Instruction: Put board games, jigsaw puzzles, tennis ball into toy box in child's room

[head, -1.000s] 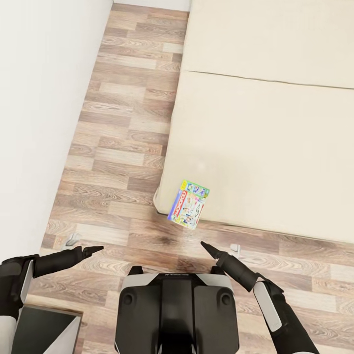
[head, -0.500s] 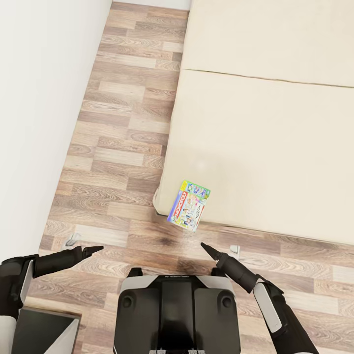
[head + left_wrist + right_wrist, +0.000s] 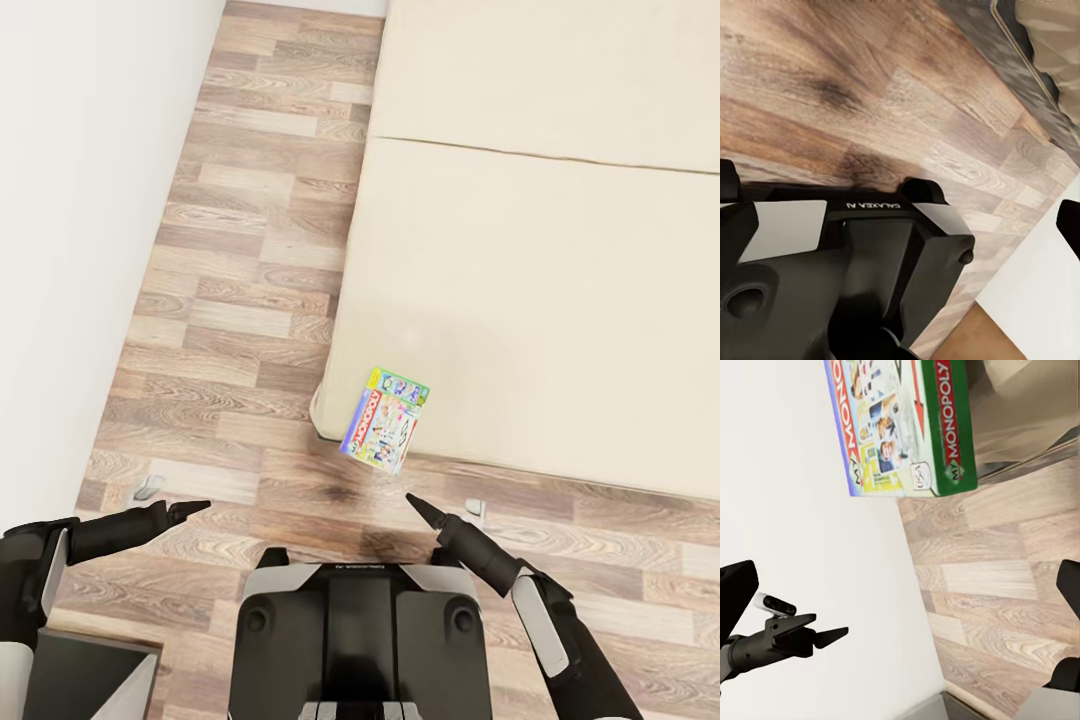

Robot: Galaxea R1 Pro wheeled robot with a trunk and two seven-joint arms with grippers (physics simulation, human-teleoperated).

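Green-blue board game (image 3: 385, 419) overhanging the bed (image 3: 560, 300) corner

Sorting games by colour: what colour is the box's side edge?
Green, with white Monopoly lettering, on the board game; clearest in right wrist view.

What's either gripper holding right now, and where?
Nothing. Left gripper and right gripper hang empty over the floor; the game box lies on the bed edge.
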